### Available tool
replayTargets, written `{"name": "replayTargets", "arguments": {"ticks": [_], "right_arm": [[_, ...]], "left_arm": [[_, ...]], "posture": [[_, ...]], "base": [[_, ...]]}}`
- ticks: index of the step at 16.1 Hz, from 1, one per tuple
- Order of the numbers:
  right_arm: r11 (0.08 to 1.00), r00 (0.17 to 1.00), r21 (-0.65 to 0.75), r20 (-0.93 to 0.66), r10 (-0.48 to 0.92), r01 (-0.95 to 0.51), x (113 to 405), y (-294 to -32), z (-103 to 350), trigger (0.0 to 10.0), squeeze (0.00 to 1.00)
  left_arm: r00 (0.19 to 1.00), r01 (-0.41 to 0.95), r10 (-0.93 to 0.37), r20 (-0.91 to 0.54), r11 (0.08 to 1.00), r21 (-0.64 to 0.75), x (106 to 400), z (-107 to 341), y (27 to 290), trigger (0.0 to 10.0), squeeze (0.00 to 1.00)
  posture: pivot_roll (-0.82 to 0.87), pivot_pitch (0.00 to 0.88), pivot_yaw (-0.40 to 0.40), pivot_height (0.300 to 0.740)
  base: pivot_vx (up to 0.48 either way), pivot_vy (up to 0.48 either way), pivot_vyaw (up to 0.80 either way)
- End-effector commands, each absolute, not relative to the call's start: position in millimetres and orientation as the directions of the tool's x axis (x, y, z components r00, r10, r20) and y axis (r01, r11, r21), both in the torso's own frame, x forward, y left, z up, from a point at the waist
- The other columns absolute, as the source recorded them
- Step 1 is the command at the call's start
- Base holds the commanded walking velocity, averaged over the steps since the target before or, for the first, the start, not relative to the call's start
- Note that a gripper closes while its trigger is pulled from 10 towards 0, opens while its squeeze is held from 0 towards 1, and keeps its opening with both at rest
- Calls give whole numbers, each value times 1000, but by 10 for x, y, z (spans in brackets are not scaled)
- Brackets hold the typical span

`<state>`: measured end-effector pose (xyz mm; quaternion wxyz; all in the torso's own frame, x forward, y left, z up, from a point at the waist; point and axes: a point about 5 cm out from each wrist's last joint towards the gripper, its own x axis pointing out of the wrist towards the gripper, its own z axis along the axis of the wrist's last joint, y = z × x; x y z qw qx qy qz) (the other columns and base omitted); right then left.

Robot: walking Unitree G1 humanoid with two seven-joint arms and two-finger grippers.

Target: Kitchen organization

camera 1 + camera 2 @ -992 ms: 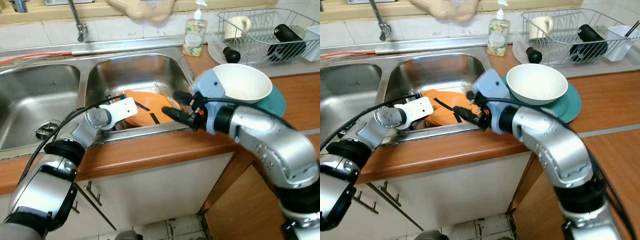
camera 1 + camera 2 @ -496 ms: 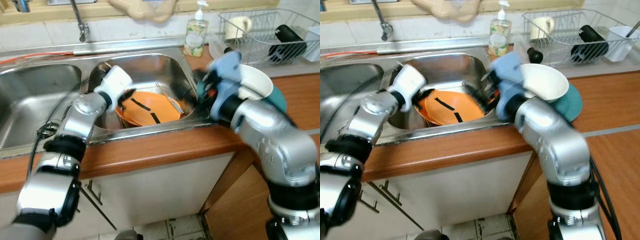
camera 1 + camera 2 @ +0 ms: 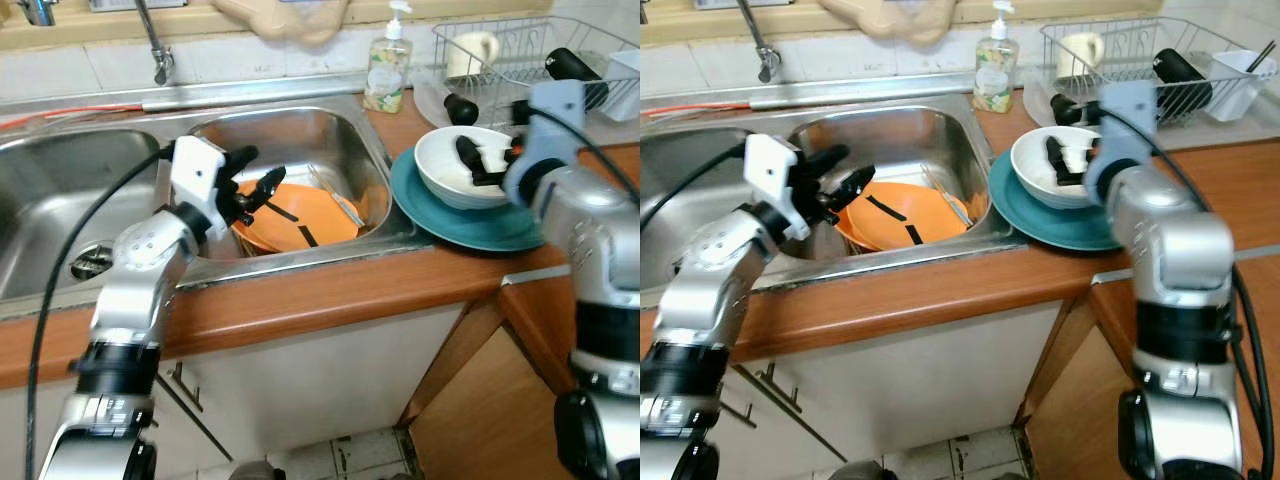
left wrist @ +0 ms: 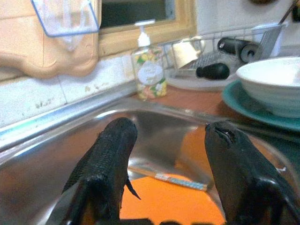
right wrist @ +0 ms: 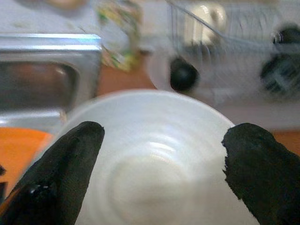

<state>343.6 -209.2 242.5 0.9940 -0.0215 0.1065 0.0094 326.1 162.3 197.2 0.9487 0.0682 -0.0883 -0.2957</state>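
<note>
We see the right end effector [image 3: 478, 165], fingers spread wide, over the white bowl [image 3: 452, 186] on the teal plate [image 3: 470, 228] — the table's wooden edge runs below. The left end effector [image 3: 248, 182], likewise parted, hovers above the orange plate [image 3: 310, 215] in the sink [image 3: 290, 135]; its wrist view adds a utensil [image 4: 180, 180] lying on that plate.

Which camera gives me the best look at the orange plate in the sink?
The left eye view: the orange plate lies nearly whole in the right sink basin, beside the open left end effector. The right eye view matches it. The left wrist view catches part of it between the fingers; the right wrist view, a blurred orange corner.
</note>
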Motion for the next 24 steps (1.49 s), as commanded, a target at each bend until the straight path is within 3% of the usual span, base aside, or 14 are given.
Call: {"name": "replayTargets", "arguments": {"ticks": [1, 4, 5, 6, 7, 9, 14, 24], "right_arm": [[1000, 966, 8, -256, -19, 22, 3474, -2212, 2421, 10000, 0], [987, 951, 132, -305, -46, 90, 3539, -2380, 2364, 10000, 0], [983, 947, 154, -316, -49, 102, 3550, -2423, 2350, 7216, 0], [973, 942, 199, -333, -42, 114, 3564, -2465, 2326, 3373, 0], [966, 937, 237, -350, -16, 105, 3571, -2468, 2295, 510, 0], [952, 926, 292, -377, 29, 89, 3578, -2449, 2227, 0, 0], [909, 930, 411, -359, 84, 77, 3622, -2431, 2158, 0, 0], [914, 912, 393, -404, 75, 98, 3470, -2426, 1931, 0, 0]], "left_arm": [[781, 586, -613, 121, 785, 202, 3157, 2004, 1596, 10000, 0], [744, 643, -663, 89, 745, 176, 2990, 1980, 1523, 10000, 0], [738, 652, -670, 83, 739, 170, 2967, 1972, 1503, 10000, 0], [726, 668, -684, 71, 726, 166, 2949, 1954, 1468, 10000, 0], [714, 682, -697, 62, 713, 163, 2936, 1947, 1440, 10000, 0], [699, 699, -713, 52, 697, 158, 2921, 1951, 1405, 10000, 0], [696, 707, -718, 18, 689, 155, 2856, 1926, 1407, 10000, 0], [691, 713, -723, -11, 680, 171, 2847, 1905, 1386, 10000, 0]], "posture": [[-15, 0, 38, 740], [-20, 0, 40, 740], [-20, 0, 40, 740], [-31, 0, 42, 740], [-34, 0, 43, 740], [-36, 0, 41, 740], [-14, 0, 22, 740], [-17, 0, 36, 740]], "base": [[0, 0, 0], [0, 0, 0], [0, 0, 0], [0, 0, 0], [0, 0, 0], [0, 0, 0], [0, 0, 0], [0, 0, 0]]}}
